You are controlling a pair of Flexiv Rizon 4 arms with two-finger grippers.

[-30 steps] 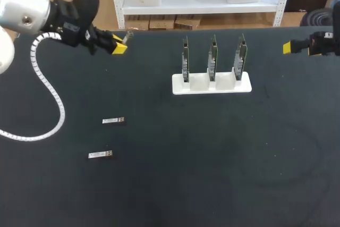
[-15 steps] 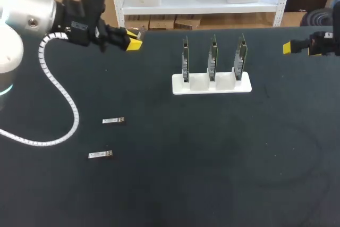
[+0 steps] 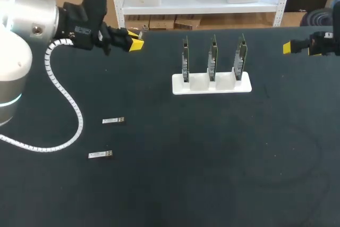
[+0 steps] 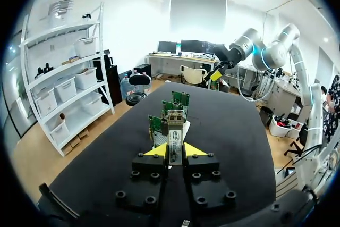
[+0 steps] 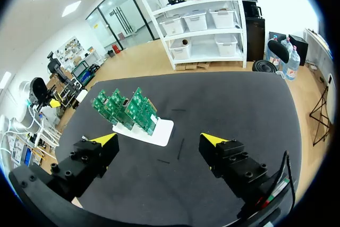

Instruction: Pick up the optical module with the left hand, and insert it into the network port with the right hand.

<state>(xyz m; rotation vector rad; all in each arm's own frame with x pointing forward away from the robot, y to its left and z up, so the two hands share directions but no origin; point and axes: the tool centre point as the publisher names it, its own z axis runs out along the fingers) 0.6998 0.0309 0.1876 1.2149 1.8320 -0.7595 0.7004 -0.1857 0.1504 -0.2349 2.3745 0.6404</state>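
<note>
- Left gripper (image 4: 175, 151) pinches the optical module (image 4: 175, 136) upright, near the table's (image 3: 212, 174) far edge.
- Right gripper (image 5: 159, 140) gapes wide by the far-right edge.
- Network-card rack (image 3: 211, 83) stands between them, well apart from both.

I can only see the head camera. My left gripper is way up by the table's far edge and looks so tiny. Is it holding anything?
Observer: Yes. The left wrist view shows the left gripper shut on an optical module, which sticks out past the yellow tips.
Kid: Cool! And my right one? I only see a yellow bit at the side.
Observer: The right wrist view shows the right gripper open, fingers wide apart, with nothing between them.
Kid: What's in front of it?
Observer: Ahead of it are the green circuit boards, with their flat faces showing, standing in the white holder.
</note>
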